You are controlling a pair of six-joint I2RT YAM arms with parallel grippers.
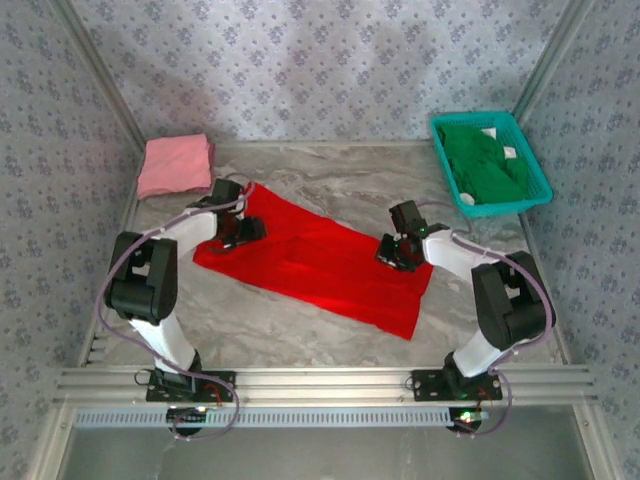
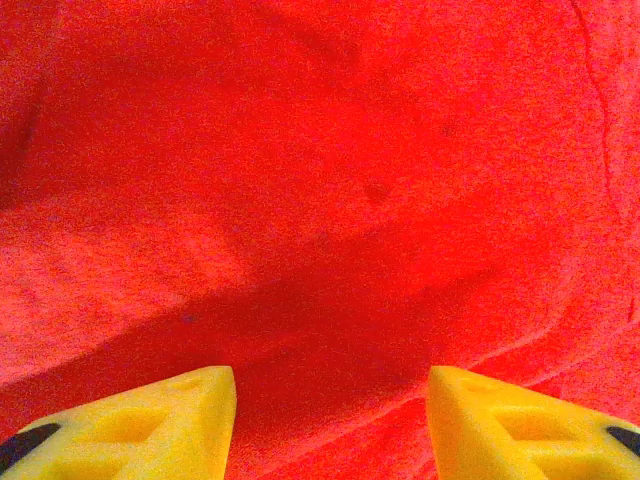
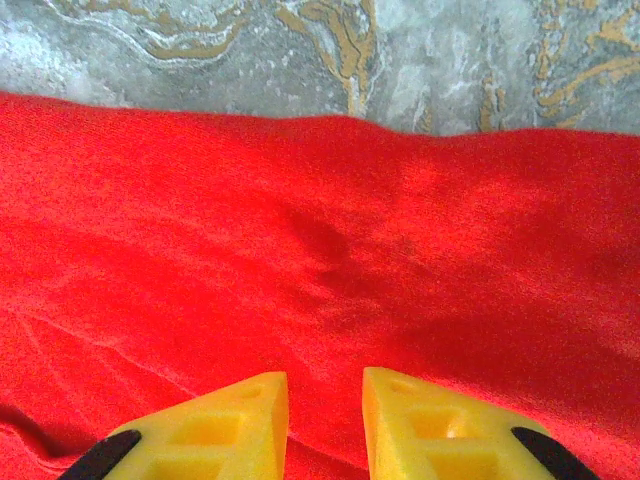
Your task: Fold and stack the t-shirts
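A bright red t-shirt lies as a long folded strip slanting across the middle of the table. My left gripper hovers over its far left end. In the left wrist view its yellow fingers stand well apart, open, with only flat red cloth below. My right gripper is over the strip's right part. Its fingers leave a narrow gap, open, above the red cloth, and nothing is pinched. A pale pink t-shirt sits folded at the back left.
A teal mesh basket at the back right holds a crumpled dark green t-shirt. Bare marble tabletop runs behind the red strip and shows past its edge in the right wrist view. Patterned walls close in on three sides.
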